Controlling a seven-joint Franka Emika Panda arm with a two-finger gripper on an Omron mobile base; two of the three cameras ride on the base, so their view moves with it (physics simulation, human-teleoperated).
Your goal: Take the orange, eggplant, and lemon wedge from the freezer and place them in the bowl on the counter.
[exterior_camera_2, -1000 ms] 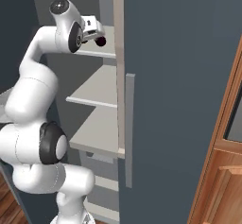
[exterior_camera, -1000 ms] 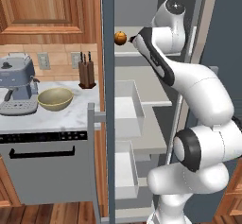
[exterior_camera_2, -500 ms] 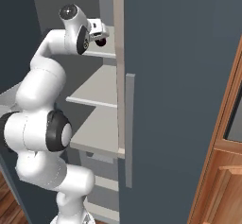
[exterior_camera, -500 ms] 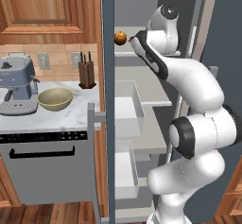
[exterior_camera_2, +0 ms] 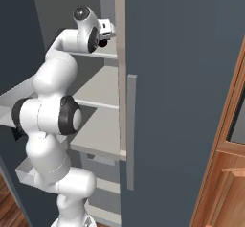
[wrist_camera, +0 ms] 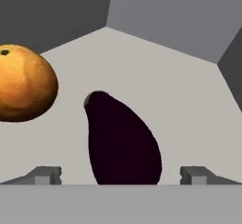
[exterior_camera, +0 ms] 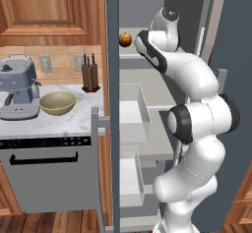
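- Eggplant (wrist_camera: 122, 145) lies on the pale freezer shelf (wrist_camera: 179, 105), dark purple and nearly black, its narrow end pointing away from the camera and its broad end toward the bottom of the hand view.
- Hand (wrist_camera: 121, 175) is spread wide and grasps nothing; one dark fingertip (wrist_camera: 45, 175) shows to one side of the eggplant and the other to the opposite side, with the fruit between them and clear shelf showing on either side of it.
- Orange (wrist_camera: 21, 82) sits on the same shelf, beside the eggplant and apart from it, at the left edge of the hand view; in the left base view the orange (exterior_camera: 125, 39) shows at the front of the upper shelf, just beside the arm's hand.
- Freezer (exterior_camera: 112, 129) stands open, its slate-blue door (exterior_camera_2: 186, 101) swung out, with white shelves and clear drawers (exterior_camera: 133, 114) below the shelf where the arm reaches.
- In the right base view the hand (exterior_camera_2: 106, 29) is up at the top shelf, inside the cabinet, partly hidden by the door edge.
- Bowl (exterior_camera: 57, 102) rests on the marble bench (exterior_camera: 49, 124), olive-tan, just beside a grey coffee machine (exterior_camera: 18, 89) and in front of a knife block (exterior_camera: 89, 73).
- Steel dishwasher (exterior_camera: 47, 178) sits under the bench.
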